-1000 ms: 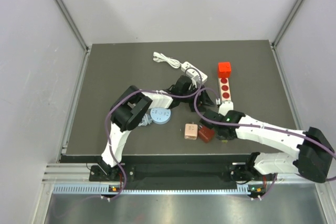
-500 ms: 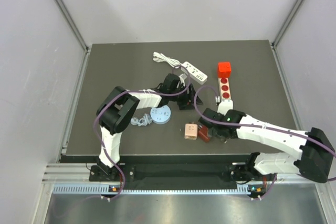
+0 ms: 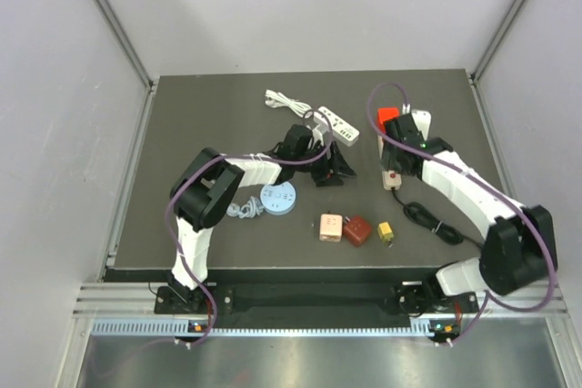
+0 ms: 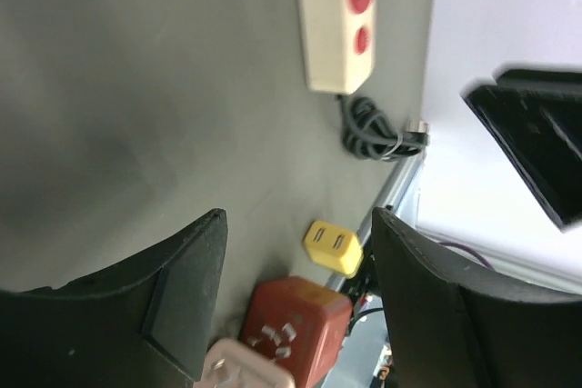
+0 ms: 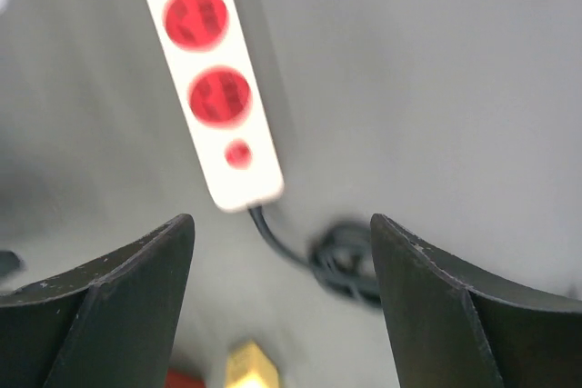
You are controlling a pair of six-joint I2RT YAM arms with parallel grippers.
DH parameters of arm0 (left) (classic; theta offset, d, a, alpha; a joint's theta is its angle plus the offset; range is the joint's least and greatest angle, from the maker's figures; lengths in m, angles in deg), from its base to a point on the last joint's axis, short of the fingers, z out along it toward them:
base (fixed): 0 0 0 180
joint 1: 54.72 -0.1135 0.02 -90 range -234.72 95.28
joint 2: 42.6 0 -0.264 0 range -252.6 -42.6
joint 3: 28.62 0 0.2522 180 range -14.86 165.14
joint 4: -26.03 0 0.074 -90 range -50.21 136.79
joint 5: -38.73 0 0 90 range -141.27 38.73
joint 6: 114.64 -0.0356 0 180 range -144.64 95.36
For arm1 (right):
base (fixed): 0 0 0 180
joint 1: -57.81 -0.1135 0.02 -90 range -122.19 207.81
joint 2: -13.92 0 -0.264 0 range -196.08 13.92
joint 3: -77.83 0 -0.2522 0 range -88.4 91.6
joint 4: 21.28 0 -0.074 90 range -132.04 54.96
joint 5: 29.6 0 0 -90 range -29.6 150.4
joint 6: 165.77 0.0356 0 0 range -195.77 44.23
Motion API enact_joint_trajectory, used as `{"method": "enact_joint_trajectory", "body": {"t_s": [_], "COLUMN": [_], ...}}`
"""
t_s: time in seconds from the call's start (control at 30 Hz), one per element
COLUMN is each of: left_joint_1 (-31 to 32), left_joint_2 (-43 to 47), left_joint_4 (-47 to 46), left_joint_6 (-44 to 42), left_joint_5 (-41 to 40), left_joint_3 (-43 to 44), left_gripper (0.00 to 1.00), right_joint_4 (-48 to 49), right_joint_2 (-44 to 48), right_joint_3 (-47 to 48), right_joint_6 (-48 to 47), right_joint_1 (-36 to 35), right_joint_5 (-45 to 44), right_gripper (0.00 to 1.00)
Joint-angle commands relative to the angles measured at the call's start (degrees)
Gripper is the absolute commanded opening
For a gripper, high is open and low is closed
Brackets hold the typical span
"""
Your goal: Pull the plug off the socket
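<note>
The white socket strip with red outlets (image 3: 393, 175) (image 5: 218, 97) (image 4: 338, 15) lies at the right of the table. A red cube plug (image 3: 388, 115) sits at its far end, partly hidden behind my right gripper. My right gripper (image 3: 397, 154) (image 5: 280, 224) hovers open above the strip's near end, with nothing between its fingers. My left gripper (image 3: 335, 170) (image 4: 298, 215) stands open and empty at mid-table, left of the strip.
A yellow plug (image 3: 386, 232) (image 4: 332, 247), a dark red plug (image 3: 356, 230) and a pink plug (image 3: 331, 227) lie near the front edge. The strip's black cable (image 3: 436, 222) (image 5: 350, 256) coils at the right. A white power strip (image 3: 336, 124) and a blue disc (image 3: 278, 199) lie left of centre.
My right gripper opened near the dark red plug at the front, then swung back over the socket strip, uncovering the yellow plug. The left gripper shifted slightly left.
</note>
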Motion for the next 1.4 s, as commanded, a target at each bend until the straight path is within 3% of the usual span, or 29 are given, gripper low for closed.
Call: {"method": "enact_joint_trajectory", "body": {"t_s": [0.0,0.27,0.67,0.87,0.9,0.97,1.0,1.1,1.17,1.37], "left_joint_1": [0.01,0.89,2.21,3.53,3.62,3.97,4.14,4.58,4.85,5.02], "left_joint_2": [-2.97,-10.97,-14.75,-17.30,-17.91,-18.53,-19.23,-20.64,-21.69,-24.86], "left_joint_4": [-6.22,-15.10,-11.68,-10.80,-10.36,-9.22,-8.52,-6.41,-6.14,-2.72], "left_joint_6": [1.29,7.09,5.43,5.17,5.17,4.82,4.03,2.88,2.97,2.79], "left_joint_5": [3.33,1.93,1.31,0.70,0.26,-0.36,-0.62,-1.94,-2.20,-3.35], "left_joint_3": [4.95,11.81,17.96,20.78,21.04,22.71,23.41,25.96,27.80,32.21], "left_gripper": [0.69,0.68,0.68,0.69,0.69,0.70,0.71,0.74,0.75,0.76], "right_joint_4": [7.94,17.60,21.93,22.36,22.54,22.63,22.63,22.54,22.54,21.48], "right_joint_2": [-4.71,-15.79,-25.02,-28.45,-28.80,-28.63,-28.19,-26.44,-25.64,-22.22], "right_joint_3": [5.75,9.10,11.65,12.53,12.71,12.71,12.80,12.45,12.27,10.16], "right_joint_6": [-7.91,-14.15,-14.52,-12.76,-12.76,-12.41,-12.14,-11.26,-11.00,-9.42], "right_joint_1": [4.57,8.28,8.72,10.48,10.83,11.53,11.79,12.85,13.11,14.26], "right_joint_5": [3.93,14.83,16.69,17.91,18.01,18.62,18.80,21.86,24.24,25.91], "right_gripper": [0.77,0.73,0.69,0.55,0.45,0.35,0.23,0.05,0.00,0.00]}}
